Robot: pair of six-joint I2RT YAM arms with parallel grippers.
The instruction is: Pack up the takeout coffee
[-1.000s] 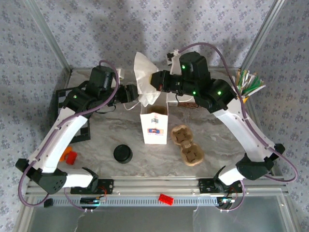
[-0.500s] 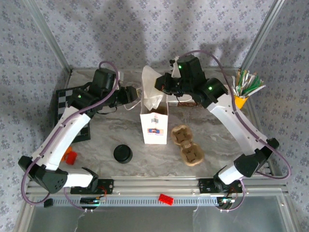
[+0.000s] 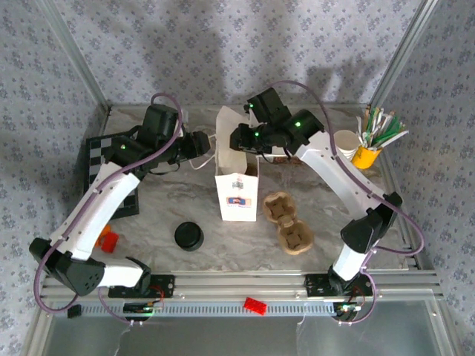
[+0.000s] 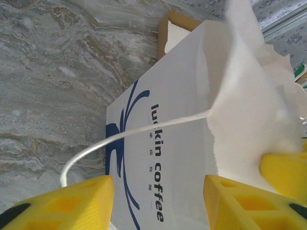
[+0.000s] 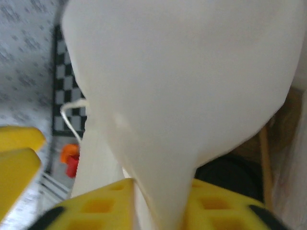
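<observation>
The takeout coffee is not plain to see at this moment. In the right wrist view a dark round shape [image 5: 230, 175] lies low under the white paper. It may be a dark lid. I cannot tell if it sits inside the paper bag or outside it. The bag stands upright with its mouth to the top, so I judge that a cup must go in from above, straight down, with its axis upright.

Both tools are at the far rim of the bag. The left gripper [image 3: 201, 144] is just left of the mouth. Its fingers stand half apart and pinch nothing that I can see, and the string handle [image 4: 144, 128] curves toward 1 of them. The right gripper [image 3: 239, 138] is over the mouth with its jaws a little apart, and the paper lies against 1 finger, not clamped. If the white cup at the far right is the coffee, the right arm is the nearer.

The cardboard carrier [image 3: 288, 222], with its 2 wells open to the top, lies near right of the bag. A loose black lid [image 3: 189, 236] lies near left.

On the side of the bag I read "luckin coffee" in dark blue beside a blue emblem. The small line between the words is too small to read. The near face carries a small red and blue label, which is not readable.
</observation>
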